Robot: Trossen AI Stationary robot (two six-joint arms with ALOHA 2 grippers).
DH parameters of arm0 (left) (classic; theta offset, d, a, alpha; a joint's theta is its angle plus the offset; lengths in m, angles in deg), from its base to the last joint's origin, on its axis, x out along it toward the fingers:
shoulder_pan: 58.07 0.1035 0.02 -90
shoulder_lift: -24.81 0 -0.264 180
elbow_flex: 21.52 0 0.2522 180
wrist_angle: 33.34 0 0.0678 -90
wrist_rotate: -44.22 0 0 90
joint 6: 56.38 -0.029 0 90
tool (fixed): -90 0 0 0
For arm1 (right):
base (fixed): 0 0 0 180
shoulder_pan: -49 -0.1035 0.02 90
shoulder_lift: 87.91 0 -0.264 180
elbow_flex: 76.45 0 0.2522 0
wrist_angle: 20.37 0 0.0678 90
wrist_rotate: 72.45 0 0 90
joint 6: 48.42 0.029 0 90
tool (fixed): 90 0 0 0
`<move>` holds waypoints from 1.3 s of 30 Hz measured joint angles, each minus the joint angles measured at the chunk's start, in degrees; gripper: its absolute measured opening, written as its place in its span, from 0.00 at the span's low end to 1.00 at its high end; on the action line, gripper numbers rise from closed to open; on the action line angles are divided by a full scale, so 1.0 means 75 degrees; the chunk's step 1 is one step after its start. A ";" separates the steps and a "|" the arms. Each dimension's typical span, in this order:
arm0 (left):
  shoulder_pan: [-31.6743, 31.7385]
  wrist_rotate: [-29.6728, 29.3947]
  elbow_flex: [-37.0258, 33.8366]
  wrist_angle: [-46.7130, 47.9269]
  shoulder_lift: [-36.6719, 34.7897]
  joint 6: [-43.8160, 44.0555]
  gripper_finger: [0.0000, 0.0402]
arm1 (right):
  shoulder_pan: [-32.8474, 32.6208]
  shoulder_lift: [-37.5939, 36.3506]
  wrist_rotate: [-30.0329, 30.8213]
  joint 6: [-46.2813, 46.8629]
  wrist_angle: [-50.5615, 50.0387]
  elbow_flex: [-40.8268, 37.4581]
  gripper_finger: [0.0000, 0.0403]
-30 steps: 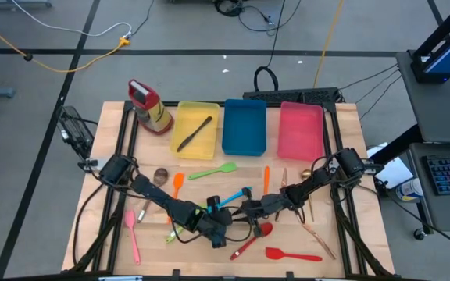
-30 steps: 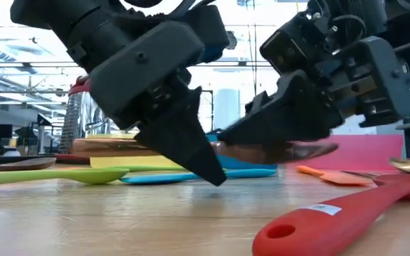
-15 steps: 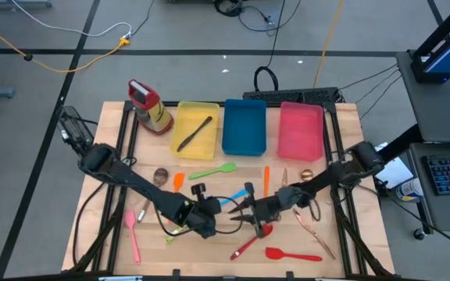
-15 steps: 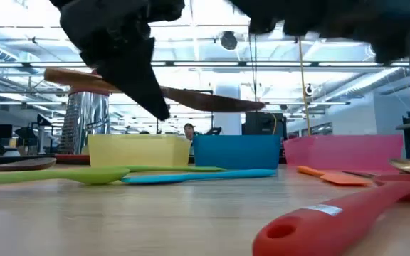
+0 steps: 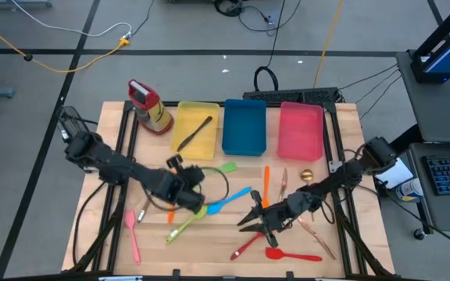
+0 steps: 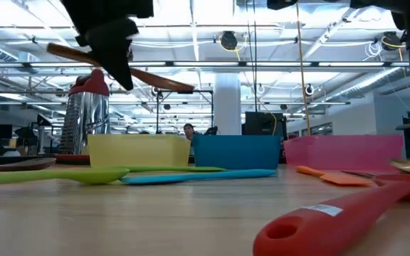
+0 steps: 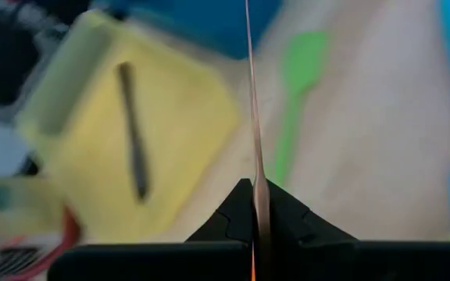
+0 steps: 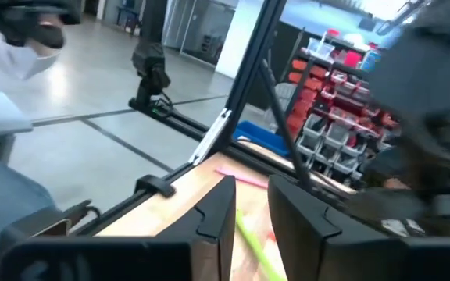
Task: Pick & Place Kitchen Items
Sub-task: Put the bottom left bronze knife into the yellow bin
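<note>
My left gripper (image 5: 192, 193) hangs above the table's middle left, shut on a copper-coloured table knife (image 6: 155, 77), which the left wrist view shows edge-on as a thin line (image 7: 252, 117). Past it in that view lie the yellow tray (image 7: 170, 140) and a green spatula (image 7: 295, 101). My right gripper (image 5: 248, 218) stands open over the near middle, with nothing between its fingers (image 8: 209, 211). Other kitchen items lie flat on the table: a blue spatula (image 5: 229, 199), a green spoon (image 5: 182, 226), an orange one (image 5: 266, 181) and a red spatula (image 5: 291, 254). My left gripper pinches the knife, about its middle (image 6: 123, 71), between its two fingers (image 7: 287, 211). The fingers come slanting down from above and lie across the knife. The knife is lifted clear of the table, nearly level, its right end (image 6: 173, 85) a little lower.
Yellow (image 5: 198, 104), blue (image 5: 245, 102) and pink (image 5: 301, 104) trays stand in a row at the far edge; a dark utensil (image 5: 194, 133) lies in the yellow one. A red-capped bottle (image 5: 151, 108) stands at the far left. A pink spoon (image 5: 133, 234) lies near left, metal ones (image 5: 311, 230) near right.
The copper-coloured knife, low between both grippers a second ago, has gone up in my left gripper, which rose and moved toward the table's far left, toward the yellow tray. My right gripper has risen out of the low view and drawn back toward the near right.
</note>
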 joint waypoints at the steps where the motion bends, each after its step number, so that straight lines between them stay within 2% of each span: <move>1: 0.0168 -0.0018 0.0000 0.0163 -0.0006 0.0016 0.02 | -0.0028 -0.0003 0.0001 0.0062 -0.0004 0.0000 0.17; 6: 0.1152 0.0001 0.0000 0.0703 0.0051 -0.0057 0.02 | -0.0085 -0.0003 -0.0003 0.0312 -0.0058 0.0000 0.17; 15: 0.3021 0.0170 -0.0008 0.0373 0.0087 -0.1065 0.02 | -0.0132 -0.0003 -0.0003 0.0325 -0.0177 0.0000 0.17; 19: 0.3688 0.0490 -0.0307 -0.0506 0.0087 -0.1756 0.03 | -0.0132 -0.0003 -0.0001 0.0326 -0.0343 0.0000 0.17; 23: 0.4207 0.1195 -0.0850 -0.1841 0.0085 -0.2624 0.02 | -0.0132 -0.0003 -0.0003 0.0527 -0.0482 0.0000 0.17; 26: 0.4579 0.1369 -0.1269 -0.2813 0.0096 -0.3100 0.02 | -0.0132 -0.0003 -0.0003 0.0694 -0.0466 0.0000 0.17; 34: 0.5614 0.1838 -0.1789 -0.3724 0.0093 -0.3393 0.02 | -0.0132 -0.0003 -0.0003 0.0709 -0.0468 0.0000 0.17; 39: 0.5922 0.2419 -0.2291 -0.4987 0.0166 -0.3398 0.05 | -0.0132 -0.0003 -0.0003 0.0701 -0.0466 0.0000 0.17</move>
